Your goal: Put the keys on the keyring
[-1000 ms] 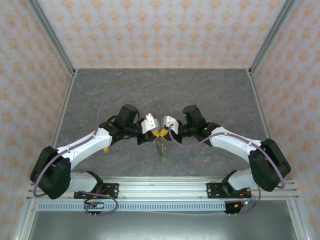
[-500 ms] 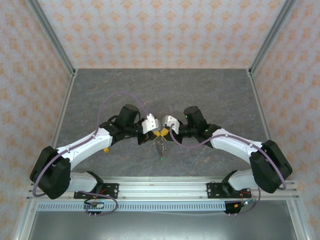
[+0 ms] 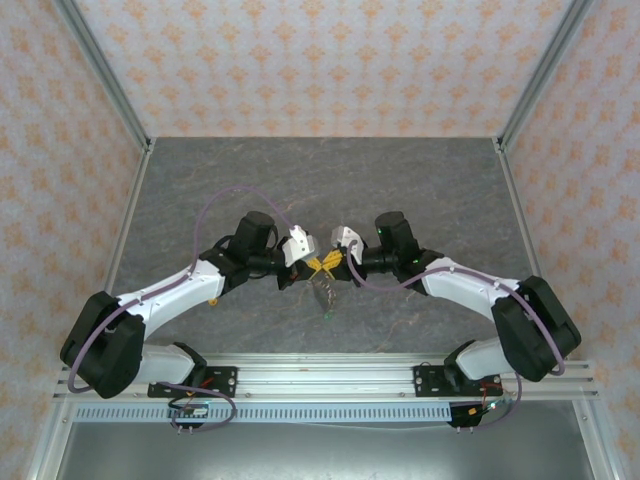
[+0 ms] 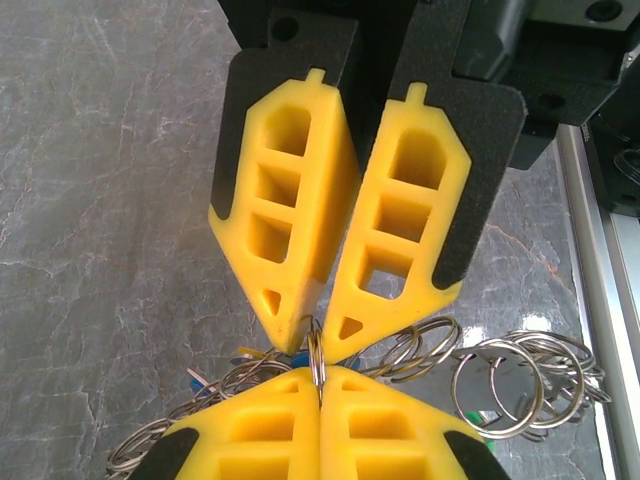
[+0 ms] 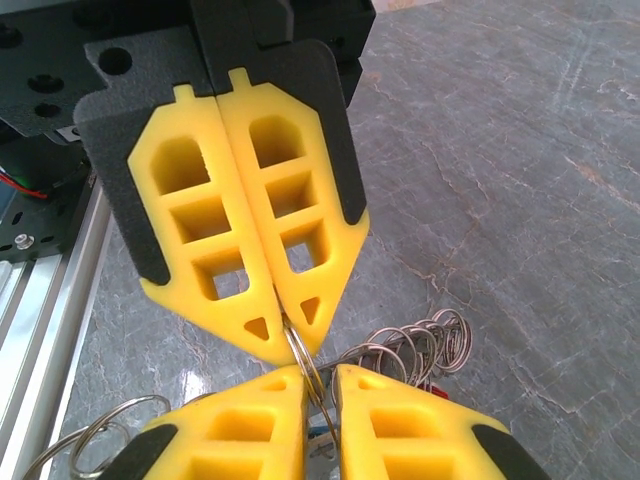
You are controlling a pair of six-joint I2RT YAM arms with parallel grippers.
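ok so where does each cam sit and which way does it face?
Top: fixed above and behind the arm bases, looking down at the grey table; both arms whole, left claw and right claw meeting mid-table.
Left wrist: on the left arm, looking along its own yellow fingers at the right claw opposite.
Right wrist: on the right arm, looking along its own fingers at the left claw opposite.
Shared: both wrist views show the ring between the claw tips, over the same table.

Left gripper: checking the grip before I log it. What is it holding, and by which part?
The left gripper pinches a thin metal ring edge-on by its wire, right at the fingertips.
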